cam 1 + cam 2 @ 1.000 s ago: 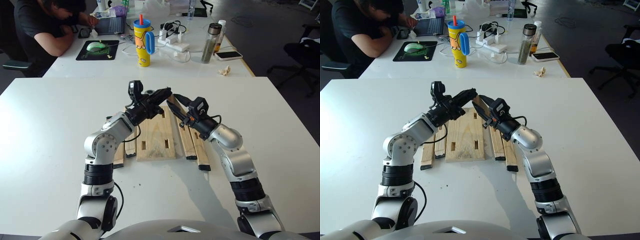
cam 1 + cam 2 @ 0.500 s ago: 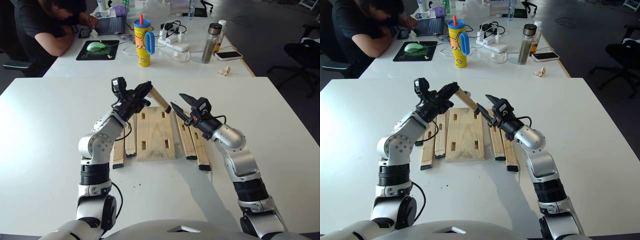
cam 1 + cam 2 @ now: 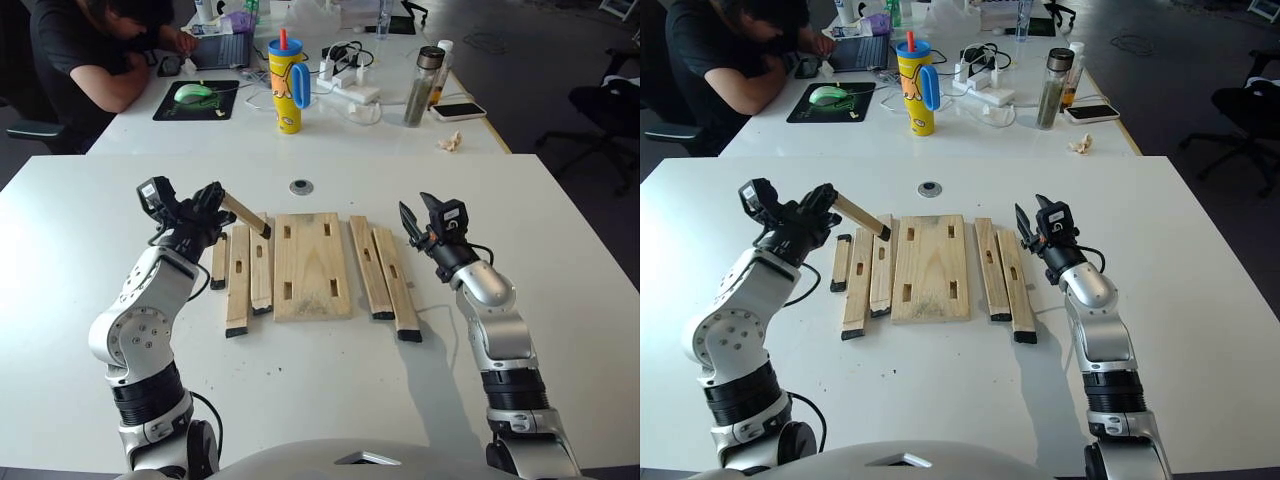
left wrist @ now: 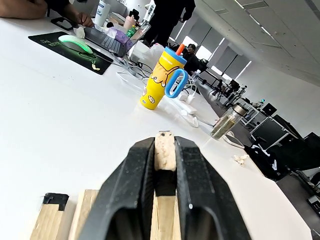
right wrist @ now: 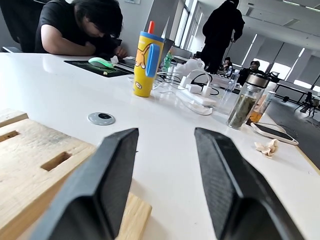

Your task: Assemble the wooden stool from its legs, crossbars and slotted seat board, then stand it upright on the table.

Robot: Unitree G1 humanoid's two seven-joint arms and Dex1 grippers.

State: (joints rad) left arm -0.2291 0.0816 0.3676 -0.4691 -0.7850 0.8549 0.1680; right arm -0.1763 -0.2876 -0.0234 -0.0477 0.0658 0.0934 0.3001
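Lying flat at the middle of the white tabletop (image 3: 560, 260), the slotted seat board (image 3: 312, 265) has nothing pinning it. I judge that pressing a leg into one of its slots could slide it across the smooth surface rather than seat the joint.

Three loose wooden pieces (image 3: 238, 280) lie side by side just left of the board, and two more pieces (image 3: 380, 270) lie just right of it. All are flat and unassembled, so the task looks barely begun. Any of them could be nudged out of line by a low pass of an arm.

The held stick (image 3: 245, 213) is off the surface near the far end of the left group, slanting down toward those pieces. Whether its dark lower tip touches one of them I cannot tell. The left claw (image 4: 165, 165) is clamped tight on it, and the left wrist view shows the wood sandwiched between both fingers with only a short stub past them. The grip appears to sit close to one end, so most of the stick hangs out unsupported. It could pivot in the fingers, arrive crooked at a slot and jam, or sweep the pieces beneath it.

The right claw (image 3: 412, 208) hovers near the far end of the right-hand pieces, spread wide and holding nothing. Dropping from there without lining up, a finger might land on top of a piece and skid it aside.
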